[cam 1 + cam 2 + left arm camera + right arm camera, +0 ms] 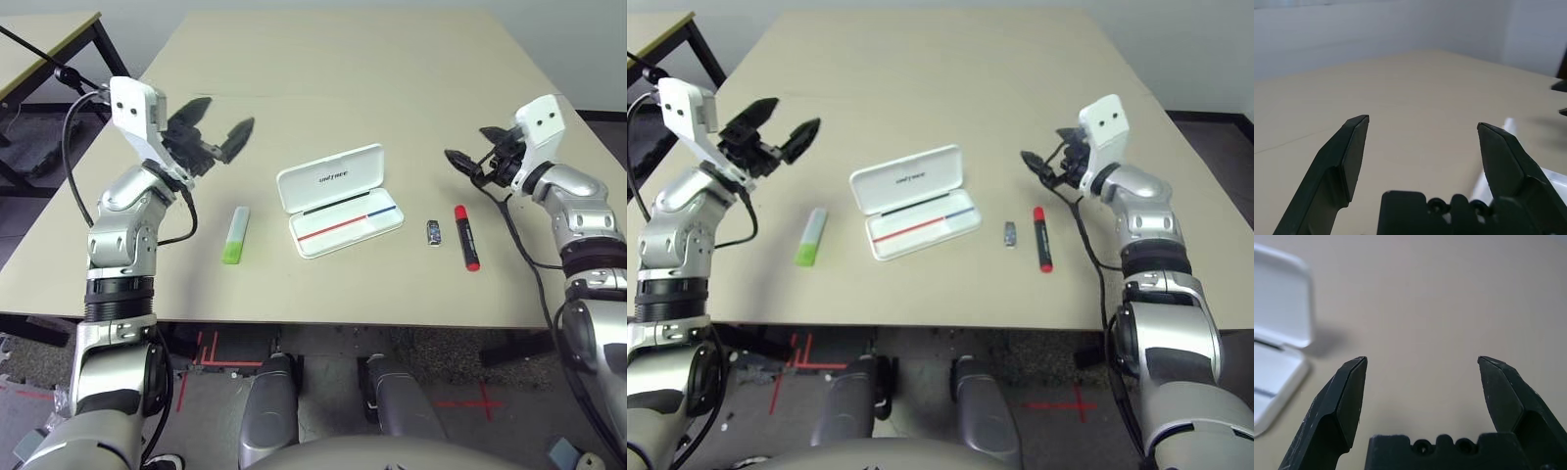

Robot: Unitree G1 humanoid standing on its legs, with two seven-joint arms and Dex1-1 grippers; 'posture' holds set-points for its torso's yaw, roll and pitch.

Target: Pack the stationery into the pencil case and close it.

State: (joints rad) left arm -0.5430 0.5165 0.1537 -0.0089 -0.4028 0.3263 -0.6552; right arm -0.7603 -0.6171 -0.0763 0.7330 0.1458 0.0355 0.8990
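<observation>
You have bare desk (323,88) all across the far half. The open case (338,199) sits mid-desk, its raised lid blocking a low approach from behind. The highlighter (235,234) lies alone to its left, with room all round. On the right, the block (434,232) and marker (466,237) lie just beside each other, leaving a tight gap. Both hands, left (217,134) and right (465,160), hang spread above the desk, clear of everything.

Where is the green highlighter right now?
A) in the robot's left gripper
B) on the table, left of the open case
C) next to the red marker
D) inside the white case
B: the green highlighter lies flat on the table, left of the open white case, with nothing holding it.
</observation>
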